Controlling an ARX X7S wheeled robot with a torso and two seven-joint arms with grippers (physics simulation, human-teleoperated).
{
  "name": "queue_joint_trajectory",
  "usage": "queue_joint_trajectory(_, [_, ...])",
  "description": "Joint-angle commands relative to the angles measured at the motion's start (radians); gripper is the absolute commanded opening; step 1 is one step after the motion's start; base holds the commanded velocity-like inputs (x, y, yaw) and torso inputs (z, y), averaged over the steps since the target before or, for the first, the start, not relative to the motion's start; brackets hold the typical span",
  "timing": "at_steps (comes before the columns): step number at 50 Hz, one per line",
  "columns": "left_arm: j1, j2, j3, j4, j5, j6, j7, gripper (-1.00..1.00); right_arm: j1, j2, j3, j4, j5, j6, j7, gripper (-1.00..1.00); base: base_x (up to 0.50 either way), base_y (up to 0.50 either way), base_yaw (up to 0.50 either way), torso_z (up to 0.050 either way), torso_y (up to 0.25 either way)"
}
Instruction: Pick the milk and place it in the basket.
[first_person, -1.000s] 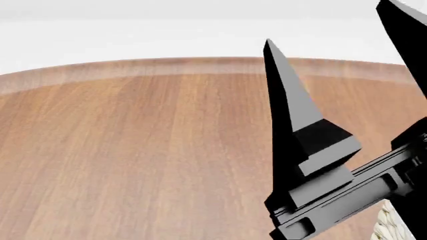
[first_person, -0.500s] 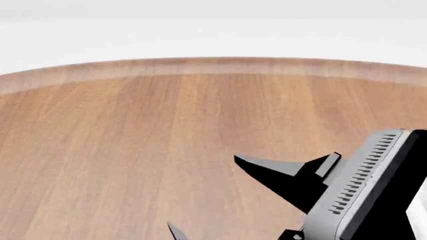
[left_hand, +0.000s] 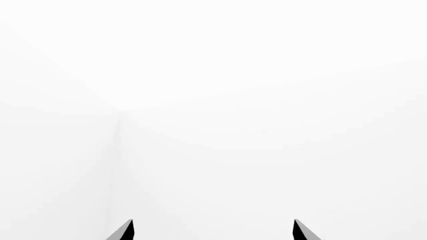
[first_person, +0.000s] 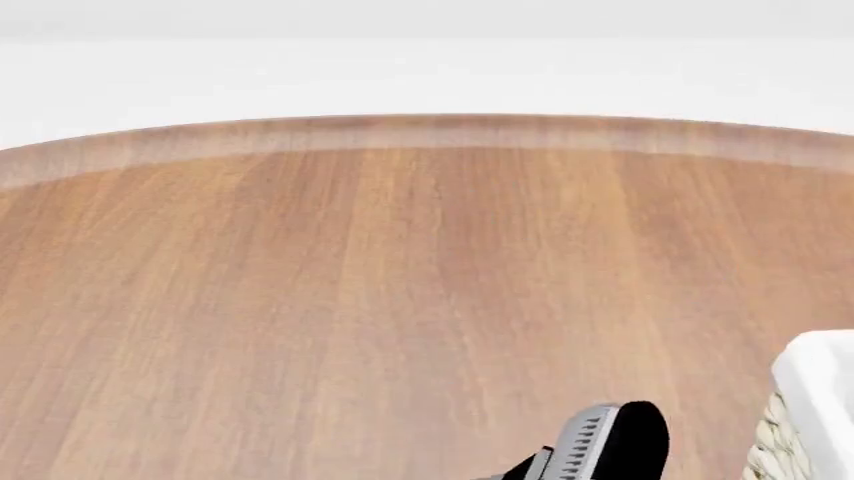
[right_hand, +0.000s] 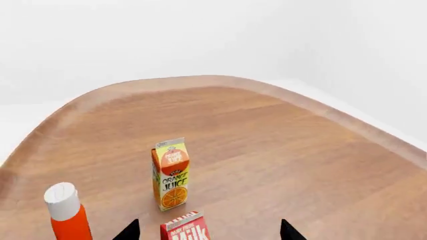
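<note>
The milk (right_hand: 185, 230) shows only its red top with white "Milk" lettering at the edge of the right wrist view. It stands upright on the table between my right gripper's two dark fingertips. My right gripper (right_hand: 209, 233) is open and touches nothing. A corner of the basket (first_person: 811, 372), white liner over cream wicker, shows at the lower right of the head view. Only a grey and black part of my right arm (first_person: 603, 445) shows there. My left gripper (left_hand: 212, 232) is open and empty, facing bare white walls.
An Orange Juice carton (right_hand: 171, 174) stands upright just beyond the milk. A red bottle with a white cap (right_hand: 67, 211) stands to one side of the milk. The round wooden table (first_person: 334, 290) has its curved far edge near the white floor.
My right arm has dropped from high in the head view to its bottom edge. Its fingers have left that view. The basket corner it covered now shows.
</note>
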Motion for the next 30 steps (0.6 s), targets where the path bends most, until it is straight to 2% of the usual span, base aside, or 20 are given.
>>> queue_joint_trajectory(1, [-0.008,0.026,-0.015,0.000,0.019,-0.009,0.025,1.00,-0.087,0.008,-0.091,0.009,-0.136,-0.106,-0.113,1.00,0.00,0.00,0.00,0.000,0.000])
queue_joint_trajectory(16, [-0.021,0.027,-0.008,-0.001,0.016,-0.012,0.027,1.00,-0.086,-0.003,-0.231,0.121,-0.258,-0.185,-0.132,1.00,0.00,0.00,0.00,0.000,0.000])
queue_joint_trajectory(30, [-0.026,0.018,0.031,-0.013,0.038,0.008,0.019,1.00,-0.033,-0.060,-0.351,0.307,-0.388,-0.273,-0.122,1.00,0.00,0.00,0.00,0.000,0.000])
